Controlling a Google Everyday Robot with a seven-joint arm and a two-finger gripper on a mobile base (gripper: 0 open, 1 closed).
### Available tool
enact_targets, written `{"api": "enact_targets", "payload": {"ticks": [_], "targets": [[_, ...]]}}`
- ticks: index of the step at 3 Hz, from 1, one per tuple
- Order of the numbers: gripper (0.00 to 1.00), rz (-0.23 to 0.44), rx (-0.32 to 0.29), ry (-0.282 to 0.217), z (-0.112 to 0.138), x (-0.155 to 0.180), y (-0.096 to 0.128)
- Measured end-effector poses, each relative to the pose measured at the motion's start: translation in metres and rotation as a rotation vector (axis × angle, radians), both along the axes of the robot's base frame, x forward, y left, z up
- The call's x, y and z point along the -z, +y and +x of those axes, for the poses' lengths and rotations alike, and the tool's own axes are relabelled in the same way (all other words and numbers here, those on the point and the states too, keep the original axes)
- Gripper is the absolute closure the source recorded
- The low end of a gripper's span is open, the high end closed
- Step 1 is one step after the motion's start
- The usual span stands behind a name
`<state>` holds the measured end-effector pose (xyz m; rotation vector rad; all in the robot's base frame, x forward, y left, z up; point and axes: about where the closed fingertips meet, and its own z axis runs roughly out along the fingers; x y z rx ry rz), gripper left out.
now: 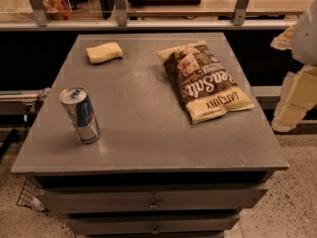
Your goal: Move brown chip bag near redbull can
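Observation:
The brown chip bag [204,81] lies flat on the right half of the grey table top [143,128], with its cream end and "LATE JULY" lettering towards the front right. The redbull can [81,114] stands upright near the front left of the table, well apart from the bag. My gripper [296,90] shows as cream-white arm parts at the right edge of the view, off the table's right side, to the right of the bag and not touching it.
A small yellow sponge [104,52] lies at the back left of the table. The table has drawers [153,202] below its front edge. A railing and shelf [163,14] run behind the table.

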<state>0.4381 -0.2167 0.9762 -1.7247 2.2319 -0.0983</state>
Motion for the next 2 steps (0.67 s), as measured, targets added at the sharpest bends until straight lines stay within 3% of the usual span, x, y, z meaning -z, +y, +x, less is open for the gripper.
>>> {"api": "enact_targets", "payload": {"ticks": [1,2], "targets": [[0.00,0.002,0.001,-0.006,0.002,0.000,0.001],[0.00,0.043,0.013,-0.023,0.029,0.017,0.005]]}}
